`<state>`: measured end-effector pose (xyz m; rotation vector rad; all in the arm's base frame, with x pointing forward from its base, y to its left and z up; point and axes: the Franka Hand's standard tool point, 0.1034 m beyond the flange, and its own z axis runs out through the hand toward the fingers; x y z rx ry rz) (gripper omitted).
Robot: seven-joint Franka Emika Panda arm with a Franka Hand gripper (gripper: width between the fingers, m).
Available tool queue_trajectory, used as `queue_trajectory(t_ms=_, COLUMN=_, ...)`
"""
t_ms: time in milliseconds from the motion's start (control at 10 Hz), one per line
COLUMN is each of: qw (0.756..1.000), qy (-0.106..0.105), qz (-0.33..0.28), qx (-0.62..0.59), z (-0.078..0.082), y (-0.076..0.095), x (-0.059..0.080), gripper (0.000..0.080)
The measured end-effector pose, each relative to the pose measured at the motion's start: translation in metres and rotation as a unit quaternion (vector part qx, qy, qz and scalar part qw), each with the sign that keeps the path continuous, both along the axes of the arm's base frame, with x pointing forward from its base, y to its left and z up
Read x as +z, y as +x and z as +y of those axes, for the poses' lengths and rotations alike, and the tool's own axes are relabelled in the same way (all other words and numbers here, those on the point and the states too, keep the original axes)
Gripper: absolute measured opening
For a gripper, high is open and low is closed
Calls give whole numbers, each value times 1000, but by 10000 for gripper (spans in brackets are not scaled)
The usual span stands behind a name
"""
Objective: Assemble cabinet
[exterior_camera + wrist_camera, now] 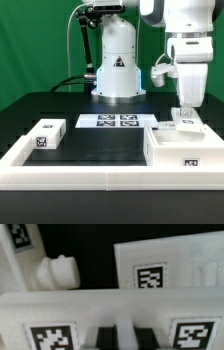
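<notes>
The cabinet (178,147) is the large white tagged box at the exterior view's right. A small white tagged block (188,123) is held in my gripper at its top. My gripper (187,112) stands straight down on this block. In the wrist view the block (60,314) fills the foreground with a tag on either side. My two dark fingers (100,336) press a narrow white rib of it between them, so the gripper (122,335) is shut on it. Beyond it shows a white tagged face of the cabinet (160,258). Another small white tagged block (47,135) lies at the exterior view's left.
The marker board (108,121) lies flat at the table's middle, before the arm's base (118,70). A long low white border rail (90,176) runs along the front and left. A rounded white knob-like part (57,272) shows in the wrist view beside the cabinet face.
</notes>
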<state>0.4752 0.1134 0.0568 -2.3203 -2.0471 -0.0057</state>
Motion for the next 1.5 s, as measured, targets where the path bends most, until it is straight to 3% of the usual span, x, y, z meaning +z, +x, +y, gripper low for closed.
queue_trajectory(t_ms=600, qw=1000, qy=3, qz=-3, qx=10, z=-1, y=5, x=-1, gripper=70)
queue_trajectory(t_ms=1000, qw=1000, qy=7, qz=-5, qx=5, z=-2, y=39, x=-1, gripper=70)
queue_trajectory(t_ms=1500, qw=998, qy=5, qz=-3, qx=-59, z=-4, y=42, x=-1, gripper=70)
